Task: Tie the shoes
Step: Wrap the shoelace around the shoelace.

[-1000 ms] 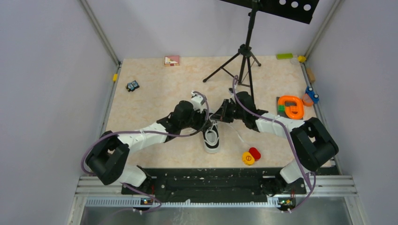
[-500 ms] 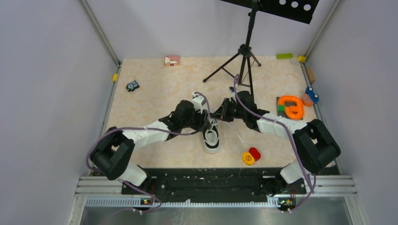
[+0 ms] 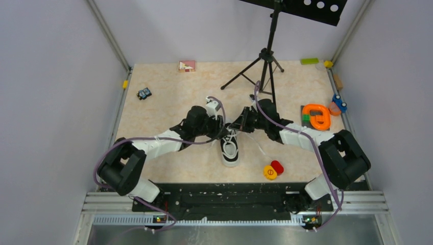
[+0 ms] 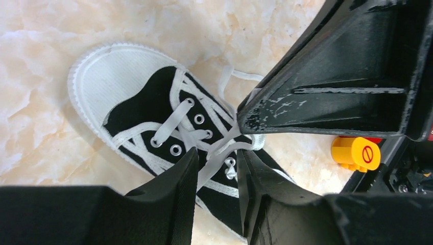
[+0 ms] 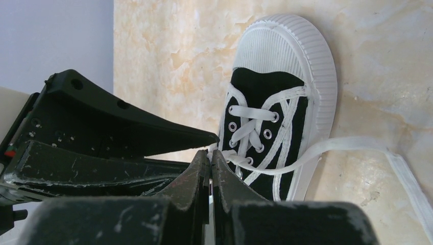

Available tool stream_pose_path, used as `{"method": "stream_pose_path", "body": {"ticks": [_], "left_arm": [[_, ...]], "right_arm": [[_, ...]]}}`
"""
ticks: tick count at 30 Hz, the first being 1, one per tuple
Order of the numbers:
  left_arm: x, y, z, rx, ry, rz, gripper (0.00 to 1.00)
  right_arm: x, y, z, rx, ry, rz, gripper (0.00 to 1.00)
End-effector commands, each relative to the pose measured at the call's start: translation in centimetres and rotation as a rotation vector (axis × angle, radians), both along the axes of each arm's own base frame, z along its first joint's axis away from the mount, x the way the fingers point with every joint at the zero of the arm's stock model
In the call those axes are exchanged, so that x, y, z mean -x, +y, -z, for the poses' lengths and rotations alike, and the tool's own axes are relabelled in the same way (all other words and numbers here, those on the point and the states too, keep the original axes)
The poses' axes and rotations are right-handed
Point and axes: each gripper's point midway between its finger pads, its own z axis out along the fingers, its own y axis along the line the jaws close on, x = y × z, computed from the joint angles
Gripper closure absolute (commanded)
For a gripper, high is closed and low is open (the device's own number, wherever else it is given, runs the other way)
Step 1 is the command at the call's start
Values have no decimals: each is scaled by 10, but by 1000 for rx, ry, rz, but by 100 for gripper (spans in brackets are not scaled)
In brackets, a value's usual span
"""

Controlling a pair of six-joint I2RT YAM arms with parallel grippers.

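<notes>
Shoe (image 3: 231,149) lies on the worktop (image 3: 168,87) right beneath both my pincers, its laces not yet tied. My right pincer (image 5: 210,157) is clenched on a white lace (image 5: 332,145) just above the eyelets. My left pincer (image 4: 217,159) is released, fingers straddling another strand. I judge it should close squarely on that strand before either pulls, gently. Each pincer crowds the other. A yellow disc (image 4: 356,153) lies well clear; a tripod (image 3: 265,58) stands close by my right arm.

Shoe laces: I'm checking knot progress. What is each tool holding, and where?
The right tool pinches a white lace near the upper eyelets of the shoe; the left tool straddles a strand, jaws apart, gripping nothing.
</notes>
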Motion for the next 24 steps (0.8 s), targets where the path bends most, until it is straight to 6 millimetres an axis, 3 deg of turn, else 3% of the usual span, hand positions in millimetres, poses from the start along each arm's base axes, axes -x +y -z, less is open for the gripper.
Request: {"method": "stream_pose_path", "body": {"ticks": [1,8,10,14,19,24], "left_arm": [[-1,-16,-13,69,-26,74,63],[4,-24,-7,80,12,128,67],[4,-24,-5,77,19,126,72],[3,-21,-6,79,17,108,93],[4,-20,-10,84,12,99,100],[6,-21,-12,94,14,110,100]], "right_arm": [[-8,4,-33,-62,-84,1,100],[-8,3,-32,-60,-82,3,100],[-8,3,-33,-61,-83,2,100],[-8,3,-33,-61,-82,3,100],[-7,3,-31,-59,-79,3,100],[-7,3,-31,-57,-78,4,100]]}}
